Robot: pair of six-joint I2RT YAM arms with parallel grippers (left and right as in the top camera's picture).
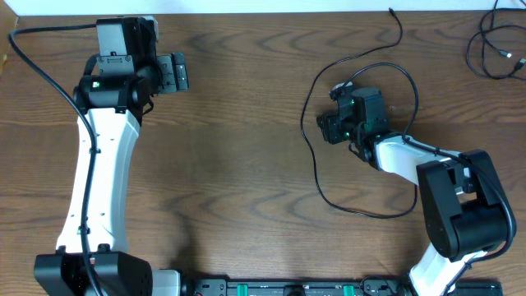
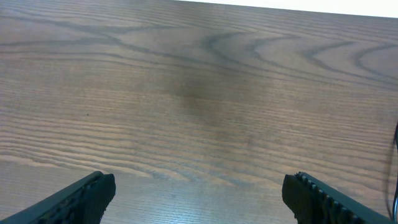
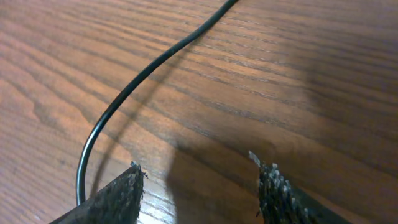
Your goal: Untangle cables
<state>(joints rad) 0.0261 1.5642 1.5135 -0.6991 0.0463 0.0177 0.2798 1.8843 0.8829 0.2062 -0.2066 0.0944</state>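
The brown wooden desk (image 1: pixel 246 164) carries darker wavy grain lines and oval whorls. A thin black cable (image 1: pixel 317 177) loops on its right half, and a second thin black cable (image 1: pixel 470 53) lies at the far right corner. The left arm (image 1: pixel 103 164) and right arm (image 1: pixel 399 160) have white shells with black joints, each showing a small green light (image 1: pixel 96 82). The left hand (image 2: pixel 199 186) and right hand (image 3: pixel 199 171) are black, their fingers ridged, the right one's speckled grey.

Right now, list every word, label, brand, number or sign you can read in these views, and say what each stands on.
No text can be read in any view.
Left arm: small pale specks beside a green light, too small to read.
Rail along the bottom of the overhead view: green patches, no legible letters.
Wrist views: only the wooden table and a black cable, no markings.
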